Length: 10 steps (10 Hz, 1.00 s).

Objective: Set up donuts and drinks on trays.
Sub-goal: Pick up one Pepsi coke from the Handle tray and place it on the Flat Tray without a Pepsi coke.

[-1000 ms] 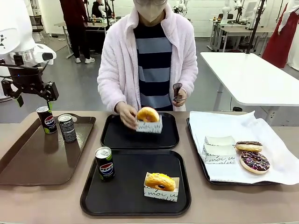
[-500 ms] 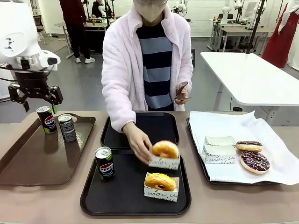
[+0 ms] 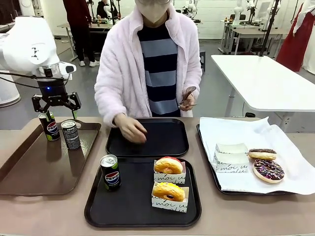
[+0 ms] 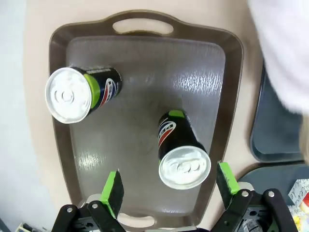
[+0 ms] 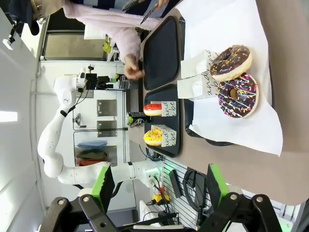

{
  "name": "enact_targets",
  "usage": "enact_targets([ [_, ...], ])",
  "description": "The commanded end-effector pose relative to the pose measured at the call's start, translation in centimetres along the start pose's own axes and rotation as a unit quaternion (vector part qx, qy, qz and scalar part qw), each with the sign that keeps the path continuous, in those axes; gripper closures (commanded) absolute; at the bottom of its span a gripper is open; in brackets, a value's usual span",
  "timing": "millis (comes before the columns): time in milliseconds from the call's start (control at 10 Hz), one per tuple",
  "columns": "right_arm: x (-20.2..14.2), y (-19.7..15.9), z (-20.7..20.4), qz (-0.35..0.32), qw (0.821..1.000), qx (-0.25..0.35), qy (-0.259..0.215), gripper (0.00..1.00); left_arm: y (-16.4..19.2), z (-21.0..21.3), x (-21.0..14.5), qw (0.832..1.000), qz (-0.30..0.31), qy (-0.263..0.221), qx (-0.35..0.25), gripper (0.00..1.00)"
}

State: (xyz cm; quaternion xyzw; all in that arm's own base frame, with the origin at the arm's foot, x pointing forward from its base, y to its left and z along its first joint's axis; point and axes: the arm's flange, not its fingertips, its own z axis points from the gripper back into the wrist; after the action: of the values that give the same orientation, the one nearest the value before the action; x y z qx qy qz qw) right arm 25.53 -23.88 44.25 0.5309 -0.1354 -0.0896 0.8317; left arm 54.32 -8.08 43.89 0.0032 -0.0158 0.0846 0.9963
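Left fingers (image 4: 169,180): I am holding them wide, empty. Can (image 4: 184,166): standing upright between them, nearer one side. Judgement: I am needing to centre over it, then descend straight before closing.

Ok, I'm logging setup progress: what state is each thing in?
Left gripper, open, above the brown tray.
Far Pepsi can and grey can, upright on that tray.
Right gripper, open, empty.
Red-topped donut, in its holder on the near tray.
Yellow donut, likewise.
Near Pepsi can, upright on the near tray.
Far tray, bare; person's hand over it.
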Motion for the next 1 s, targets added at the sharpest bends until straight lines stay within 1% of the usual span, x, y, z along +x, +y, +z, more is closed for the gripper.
enact_targets([
  [0,0.1,0.0,0.0,0.007,1.0,0.009,-0.003,0.0,-0.6,-1.2,0.7,1.0,0.014,0.006,-0.001,0.0],
  [200,0.1,0.0,0.0,0.007,1.0,0.009,-0.003,0.0,-1.2,-2.6,0.2,1.0,-0.005,0.027,0.001,0.0],
  [700,0.1,0.0,0.0,0.007,1.0,0.009,-0.003,0.0,-1.3,-4.6,-0.9,0.999,-0.032,0.027,0.009,0.0],
  [900,0.1,0.0,0.0,0.007,1.0,0.009,-0.003,0.0,-1.1,-5.1,-1.3,0.999,-0.045,0.022,0.003,0.0],
])
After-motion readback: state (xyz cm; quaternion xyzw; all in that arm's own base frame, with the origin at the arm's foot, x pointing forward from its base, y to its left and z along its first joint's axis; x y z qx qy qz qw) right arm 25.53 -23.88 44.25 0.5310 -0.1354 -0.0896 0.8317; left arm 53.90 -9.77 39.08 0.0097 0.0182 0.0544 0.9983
